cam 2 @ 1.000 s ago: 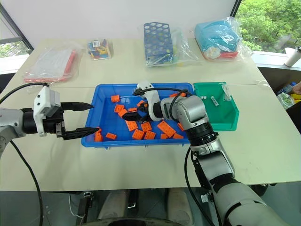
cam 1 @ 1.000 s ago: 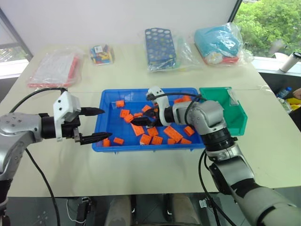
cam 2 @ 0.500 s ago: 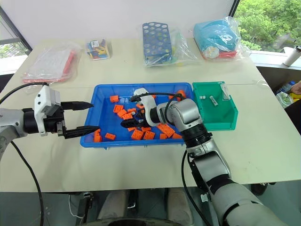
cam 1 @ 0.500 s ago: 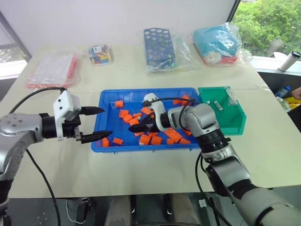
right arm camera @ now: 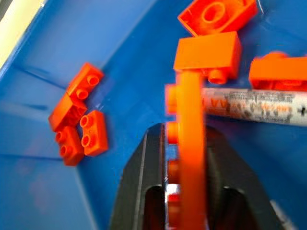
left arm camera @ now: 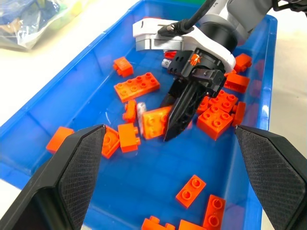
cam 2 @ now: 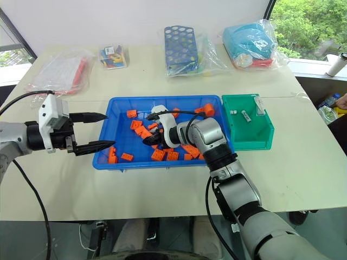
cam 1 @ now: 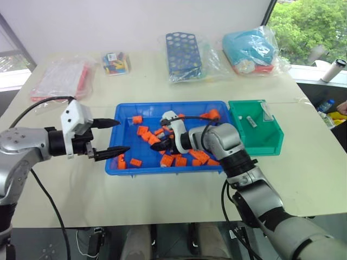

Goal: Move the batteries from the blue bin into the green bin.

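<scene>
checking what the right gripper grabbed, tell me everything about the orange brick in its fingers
The orange brick is a studded plastic piece standing on edge, pinched between the right gripper's two black fingers inside the blue bin. It sits just over the bin floor, with a silvery battery lying right behind it.

You have the blue bin [cam 1: 120,162] mid-tabletop [cam 1: 162,200], bricks [cam 1: 142,130] scattered inside, a battery [left arm camera: 140,111] lying among them; the green bin [cam 1: 271,142] sits just right, touching it.
</scene>
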